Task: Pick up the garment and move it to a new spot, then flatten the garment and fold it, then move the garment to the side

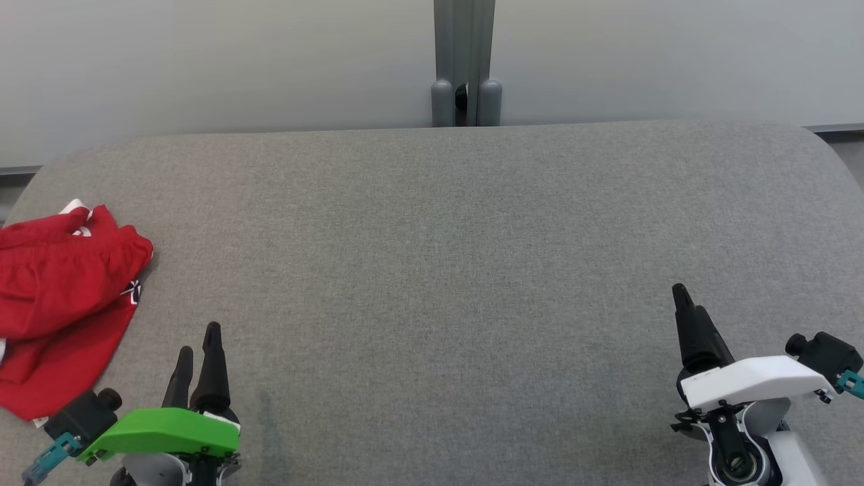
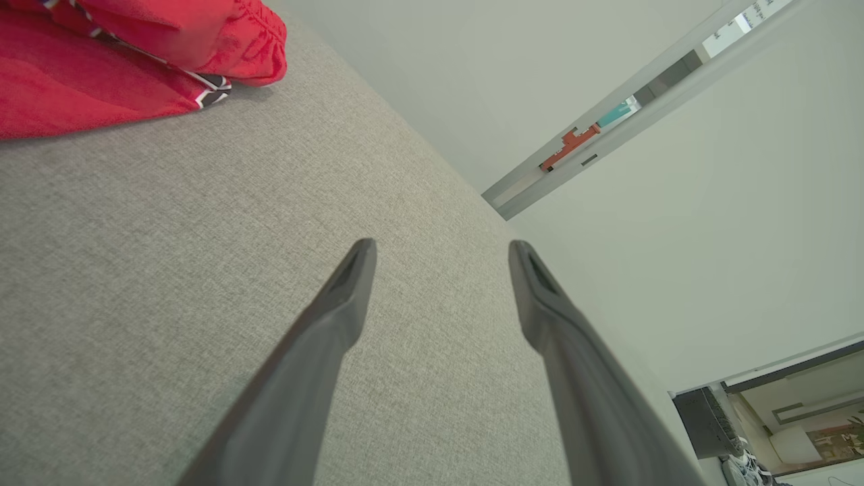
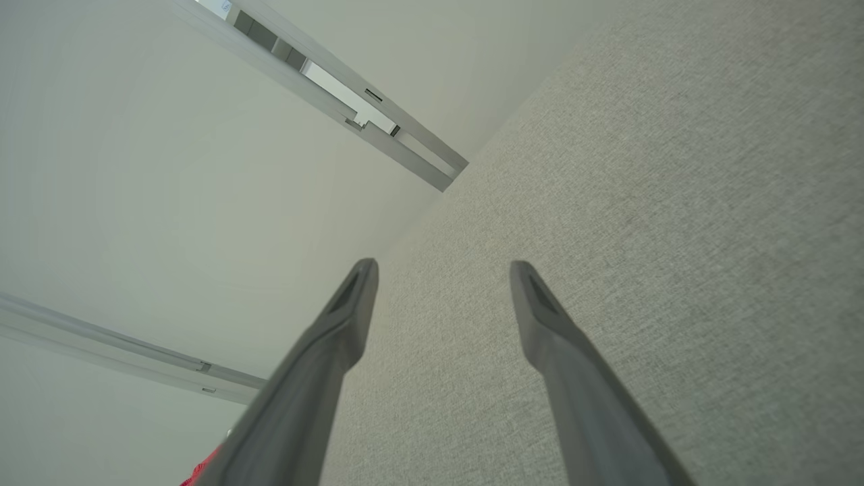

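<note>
Probably step one: red shorts [image 1: 61, 297] bunched at counter [image 1: 439, 270] left edge. Left gripper [image 1: 199, 339] released nearby, right gripper [image 3: 443, 268] released, empty. Next: left pinches fabric.

Red garment [image 1: 64, 297], folded over itself in loose layers, lies flat at far left edge of grey cloth-covered table [image 1: 432, 270]. Top layer wrinkled, with gathered hem along right side. Small white patch at upper corner. Black-and-white patterned trim peeks out between layers at right edge. Left part runs out of head view.
</note>
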Controlling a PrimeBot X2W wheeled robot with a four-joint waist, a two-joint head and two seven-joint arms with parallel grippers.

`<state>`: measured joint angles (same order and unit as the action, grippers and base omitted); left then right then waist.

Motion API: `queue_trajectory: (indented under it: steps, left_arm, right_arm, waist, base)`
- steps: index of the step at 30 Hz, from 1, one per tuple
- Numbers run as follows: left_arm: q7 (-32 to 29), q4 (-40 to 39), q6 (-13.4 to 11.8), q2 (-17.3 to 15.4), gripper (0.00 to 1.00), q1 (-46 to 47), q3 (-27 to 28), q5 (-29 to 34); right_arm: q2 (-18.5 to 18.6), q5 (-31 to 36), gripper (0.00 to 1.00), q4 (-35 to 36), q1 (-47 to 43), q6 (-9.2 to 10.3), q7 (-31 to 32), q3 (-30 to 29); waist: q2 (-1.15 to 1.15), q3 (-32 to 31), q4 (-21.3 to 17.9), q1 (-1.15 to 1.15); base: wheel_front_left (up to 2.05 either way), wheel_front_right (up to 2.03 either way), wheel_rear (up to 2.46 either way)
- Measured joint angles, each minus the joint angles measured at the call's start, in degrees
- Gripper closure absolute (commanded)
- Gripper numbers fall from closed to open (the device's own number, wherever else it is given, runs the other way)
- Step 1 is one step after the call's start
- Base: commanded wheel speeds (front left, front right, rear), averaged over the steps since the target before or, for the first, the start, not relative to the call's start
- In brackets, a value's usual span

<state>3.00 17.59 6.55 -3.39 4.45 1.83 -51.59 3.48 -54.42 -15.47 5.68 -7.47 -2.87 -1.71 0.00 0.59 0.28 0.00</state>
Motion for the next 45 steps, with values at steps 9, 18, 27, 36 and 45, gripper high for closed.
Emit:
queue_trajectory:
  steps: [9,18,27,36,45]
  left_arm:
    - [1.7,0.2,-0.6,-0.4,0.0,0.0,-1.5,7.6]
    - [3.2,0.4,-1.6,-0.9,0.0,0.0,-2.8,14.3]
    - [4.7,-0.4,-2.5,-1.3,0.0,-0.2,-4.0,20.3]
    - [6.0,-0.3,-3.0,-1.5,0.0,-1.2,-4.7,25.6]
    - [7.2,0.1,-3.1,-1.6,0.0,-1.7,-5.4,30.7]
  right_arm:
    - [-0.5,7.8,0.0,-0.6,0.0,0.0,-1.8,0.5]
    - [-0.7,15.6,0.0,-0.7,0.2,0.0,-3.3,0.3]
    - [-0.9,23.0,0.0,-0.9,0.1,0.0,-4.8,-0.6]
    - [-0.9,28.2,0.0,-0.5,-0.5,0.0,-6.1,-0.6]
    - [-0.8,33.3,0.0,-1.2,-0.7,-0.01,-7.3,-0.2]
  waist:
    - [0.0,0.1,0.1,0.0]
    - [0.0,0.1,0.2,0.0]
    - [0.0,0.0,0.4,0.0]
    - [0.0,0.0,0.7,0.0]
    - [0.0,0.0,0.9,0.0]
  base:
    - [0.0,0.0,0.0]
    - [0.0,0.0,0.0]
    - [0.0,0.0,0.0]
    - [0.0,0.0,0.0]
    - [0.0,0.0,0.0]
